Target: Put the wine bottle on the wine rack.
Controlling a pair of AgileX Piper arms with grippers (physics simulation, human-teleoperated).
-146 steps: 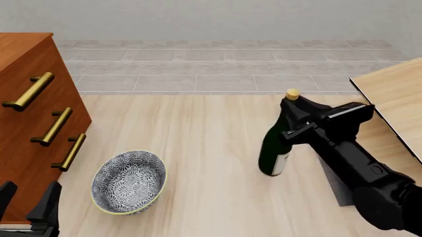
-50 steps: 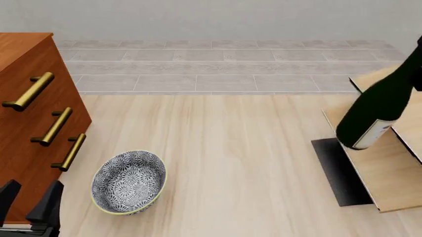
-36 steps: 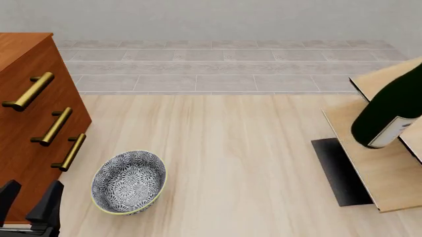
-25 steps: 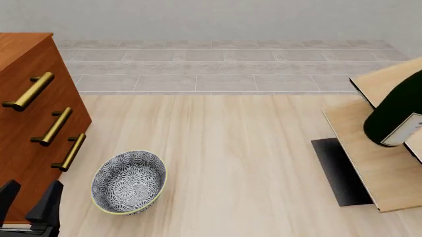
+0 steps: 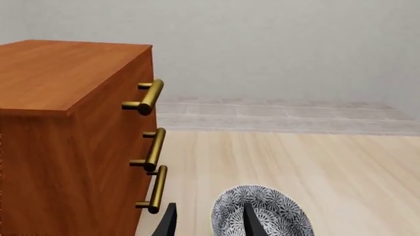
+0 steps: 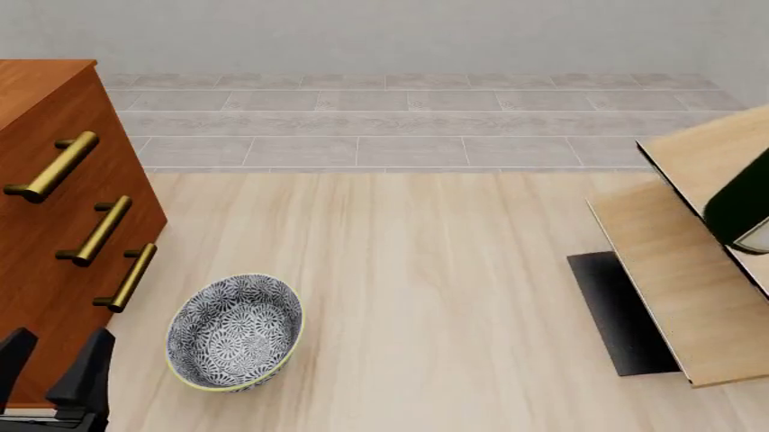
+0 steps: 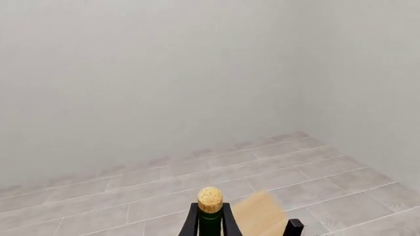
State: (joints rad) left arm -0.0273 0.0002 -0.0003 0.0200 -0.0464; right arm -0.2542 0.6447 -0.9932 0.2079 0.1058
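A dark green wine bottle (image 6: 743,219) hangs at the far right edge of the front view, only its lower body and a sliver of pale label in frame, above the slanted pale-wood panels of the wine rack (image 6: 679,279), whose dark base plate lies flat on the light wooden table (image 6: 445,297). From the right wrist camera, the bottle's slim neck and tan cork (image 7: 210,199) rise between the two black fingers of the right gripper (image 7: 210,221), which press against the neck on either side and hold it; a corner of a pale-wood rack panel shows just beyond, with grey floor tiles and a plain wall behind. Whether the bottle's body touches the rack cannot be told from these views. The right arm itself lies outside the front view. On the left side of the table stands a reddish-brown drawer cabinet (image 6: 54,225) with three brass handles down its front. Near it, toward the arms' side of the table, sits a patterned blue-and-white bowl (image 6: 234,331) with a pale yellow-green rim, upright. The left gripper (image 6: 50,373) hovers low at the bottom left corner of the front view, beside the cabinet's base; its black fingers (image 5: 165,226) stand parted with nothing between them, the bowl visible just past them in the left wrist view.
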